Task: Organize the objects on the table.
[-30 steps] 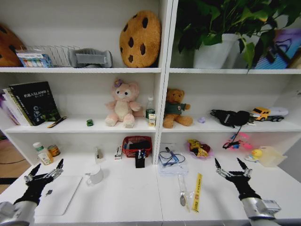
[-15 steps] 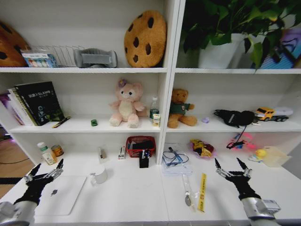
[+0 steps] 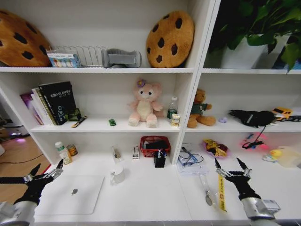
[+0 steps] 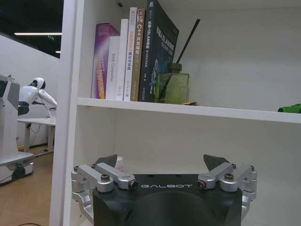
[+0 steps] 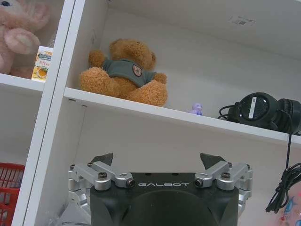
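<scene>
- Head view: the flat silver laptop (image 3: 70,194) lies shut on the white tabletop (image 3: 141,193), just beside the left gripper (image 3: 44,173), which is the nearer arm. Its jaws are spread wide and hold nothing. The right gripper (image 3: 233,168) hangs open too, well apart from the laptop.
- Left wrist view: the left gripper (image 4: 162,161) faces a shelf of books (image 4: 136,52); the laptop is hidden.
- Right wrist view: the right gripper (image 5: 160,160) faces a brown teddy bear (image 5: 123,71).

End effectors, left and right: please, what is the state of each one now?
Left end effector: open, holding nothing, above the closed silver laptop's left edge.
Right end effector: open, holding nothing, above the long white desk.
</scene>
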You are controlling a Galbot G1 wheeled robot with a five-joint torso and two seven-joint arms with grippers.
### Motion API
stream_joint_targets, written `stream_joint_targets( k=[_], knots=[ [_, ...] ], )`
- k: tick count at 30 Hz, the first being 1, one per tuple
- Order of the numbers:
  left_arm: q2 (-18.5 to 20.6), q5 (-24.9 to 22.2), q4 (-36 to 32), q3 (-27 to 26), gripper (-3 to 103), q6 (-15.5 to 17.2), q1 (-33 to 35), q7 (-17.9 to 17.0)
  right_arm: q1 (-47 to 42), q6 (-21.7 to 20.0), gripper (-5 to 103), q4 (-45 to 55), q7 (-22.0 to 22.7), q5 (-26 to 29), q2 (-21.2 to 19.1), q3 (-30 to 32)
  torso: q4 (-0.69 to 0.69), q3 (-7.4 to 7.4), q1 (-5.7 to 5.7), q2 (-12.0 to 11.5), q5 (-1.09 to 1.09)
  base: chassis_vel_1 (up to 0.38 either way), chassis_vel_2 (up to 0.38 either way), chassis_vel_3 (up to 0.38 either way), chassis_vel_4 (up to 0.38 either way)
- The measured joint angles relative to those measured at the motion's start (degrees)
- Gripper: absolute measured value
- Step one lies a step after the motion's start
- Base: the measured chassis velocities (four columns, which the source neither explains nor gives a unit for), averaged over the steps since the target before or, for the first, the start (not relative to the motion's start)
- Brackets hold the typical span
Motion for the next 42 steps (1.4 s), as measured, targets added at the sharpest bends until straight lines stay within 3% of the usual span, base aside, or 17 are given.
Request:
stream_joint_targets(
  k=[42],
  knots=[
    [0.00,0.00,0.00,0.01,100,0.00,0.00,0.00,0.02,0.00,100,0.00,0.01,0.00,-0.01,0.01,0.01,0.00,0.00,0.00,0.01,0.068,0.075,-0.072,-0.071]
  ],
)
